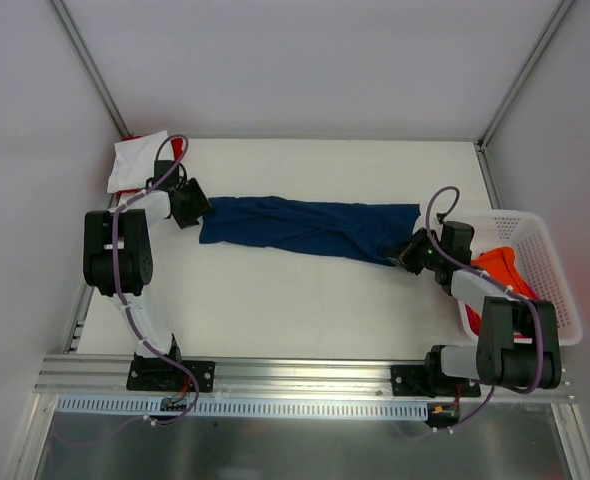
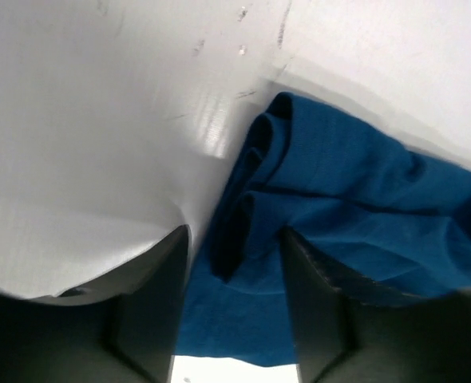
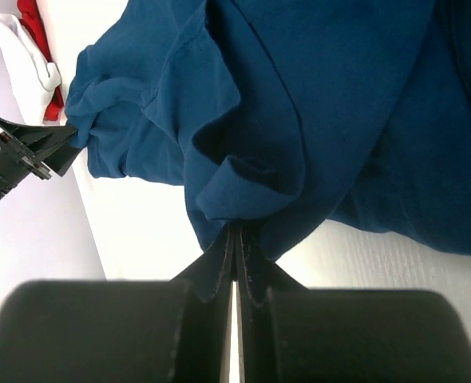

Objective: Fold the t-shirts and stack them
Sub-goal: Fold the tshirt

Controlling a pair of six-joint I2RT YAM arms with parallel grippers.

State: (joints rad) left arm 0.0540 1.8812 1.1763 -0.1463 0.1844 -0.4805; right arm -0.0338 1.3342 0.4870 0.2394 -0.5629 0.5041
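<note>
The right gripper has its jaws pressed flat together, with a bunched fold of the navy t-shirt pinched between the tips. Its wrist camera shows the blue cloth rising straight out of that pinch and spreading away in heavy creases. The left gripper stands with its jaws apart, one dark finger on each side of a gap. The rolled, rumpled end of the same shirt lies in and just beyond that gap, and I can see no finger pressing on it (from above, the gripper head sits right against the shirt's left end). Between the two grippers the navy t-shirt stretches as a long twisted band across the middle of the white table. It is roughly level but dips a little toward the right, where the cloth stays wide and is pinched at its near corner. Behind the left arm, in the far left corner of the table, lies a white t-shirt with a bit of red cloth peeking out at its edge. Off the right side, just beside the right arm, sits a white lattice basket holding a crumpled orange t-shirt.
</note>
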